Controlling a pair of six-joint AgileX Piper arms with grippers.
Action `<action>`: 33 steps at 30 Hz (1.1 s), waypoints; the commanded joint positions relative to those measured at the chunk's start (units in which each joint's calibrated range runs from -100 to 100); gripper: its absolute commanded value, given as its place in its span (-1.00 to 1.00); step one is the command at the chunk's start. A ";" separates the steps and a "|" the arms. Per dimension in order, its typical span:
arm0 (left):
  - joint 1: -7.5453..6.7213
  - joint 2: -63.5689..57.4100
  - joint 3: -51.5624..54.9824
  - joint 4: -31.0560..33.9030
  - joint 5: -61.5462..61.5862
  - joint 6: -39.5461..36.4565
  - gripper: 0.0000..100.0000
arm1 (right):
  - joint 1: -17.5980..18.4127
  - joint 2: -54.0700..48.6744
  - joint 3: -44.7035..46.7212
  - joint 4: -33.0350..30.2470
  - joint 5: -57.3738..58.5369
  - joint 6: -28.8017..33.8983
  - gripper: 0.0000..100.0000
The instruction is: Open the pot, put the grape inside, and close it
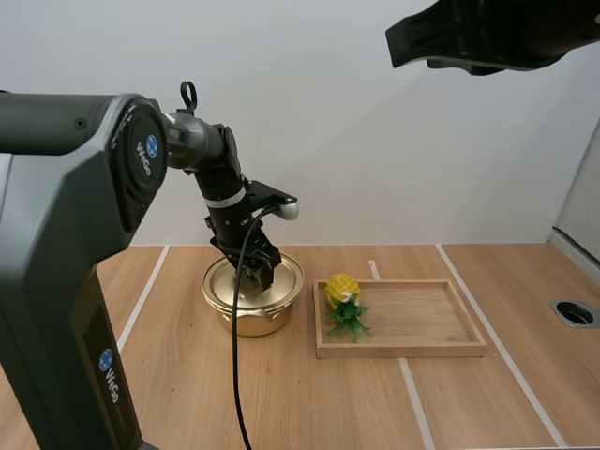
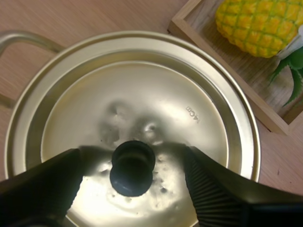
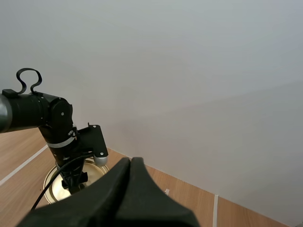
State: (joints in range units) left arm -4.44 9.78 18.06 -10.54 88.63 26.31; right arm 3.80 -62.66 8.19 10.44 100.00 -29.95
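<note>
The left gripper (image 2: 133, 158) was wide open and held nothing. It had one finger on each side of the black knob (image 2: 132, 171) on the lid (image 2: 142, 94). The lid sat on the gold pot (image 1: 251, 317). Just beside the pot, a toy pineapple (image 1: 342, 290), not a grape, lay in the wooden tray (image 1: 422, 323). The right gripper (image 3: 131, 163) was high up, squeezed closed on nothing. If the fingers pinched too high, the round knob could slip out and the lid could drop.

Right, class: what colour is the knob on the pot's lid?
The knob is black, on a shiny gold lid; the left wrist view shows it best.
</note>
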 commanded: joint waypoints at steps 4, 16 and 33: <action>-0.22 -1.72 -1.48 -0.03 3.74 -0.96 1.00 | -0.19 -0.64 0.23 0.47 0.00 -0.38 -1.00; -0.22 -13.47 -11.69 0.09 11.37 -3.72 1.00 | -0.19 -0.64 0.23 0.47 0.00 -0.38 -1.00; -0.22 -31.44 -29.11 7.51 11.37 -10.47 1.00 | -0.19 -0.64 0.23 0.90 0.00 -0.37 -1.00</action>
State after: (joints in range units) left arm -4.44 -19.80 -9.20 -3.35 99.80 16.98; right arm 3.80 -62.66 8.19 10.71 100.00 -29.95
